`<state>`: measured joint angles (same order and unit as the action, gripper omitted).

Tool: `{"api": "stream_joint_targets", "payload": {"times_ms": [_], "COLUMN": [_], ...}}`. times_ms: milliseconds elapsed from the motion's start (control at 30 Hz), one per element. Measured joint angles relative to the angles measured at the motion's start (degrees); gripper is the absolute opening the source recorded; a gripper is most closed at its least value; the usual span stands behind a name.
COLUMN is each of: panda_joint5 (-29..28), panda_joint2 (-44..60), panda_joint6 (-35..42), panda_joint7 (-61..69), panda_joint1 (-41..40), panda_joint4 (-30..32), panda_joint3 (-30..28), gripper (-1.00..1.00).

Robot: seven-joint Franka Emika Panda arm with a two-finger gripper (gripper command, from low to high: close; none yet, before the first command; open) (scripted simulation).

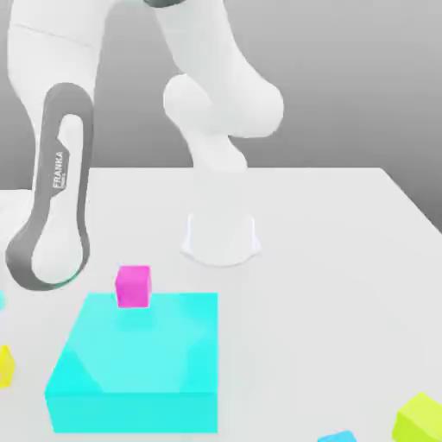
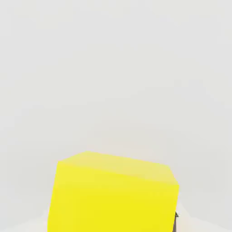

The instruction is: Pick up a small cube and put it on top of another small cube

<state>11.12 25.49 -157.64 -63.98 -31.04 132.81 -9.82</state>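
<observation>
So the tool is clamped on the small bright yellow cube (image 2: 113,195), sitting at the white tabletop (image 1: 345,259). I'd lift straight up, slowly, then line up square over the small magenta cube (image 1: 133,286) before lowering.

Bright, even, shadowless light; edges slightly soft, perhaps from blur; no glare.

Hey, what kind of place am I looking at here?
Most likely a simulated robot test scene, not a real room: a plain white table against a flat grey backdrop, a white Franka arm, and textureless blocks such as the magenta cube and big cyan block.
</observation>
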Motion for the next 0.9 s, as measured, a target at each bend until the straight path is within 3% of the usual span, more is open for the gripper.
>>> {"api": "stream_joint_targets", "payload": {"times_ms": [367,600,900], "panda_joint5": [-8.46,-12.32,-12.38], "panda_joint2": [-22.87,-37.53,-55.52], "panda_joint6": [10.34,15.59,21.97], "panda_joint7": [-17.76,-30.96,-44.25], "panda_joint1": [6.37,6.92,6.32], "panda_joint4": [11.85,21.03,32.76], "panda_joint3": [-1.92,1.43,7.54], "gripper": [-1.0,-1.0,-1.0]}}
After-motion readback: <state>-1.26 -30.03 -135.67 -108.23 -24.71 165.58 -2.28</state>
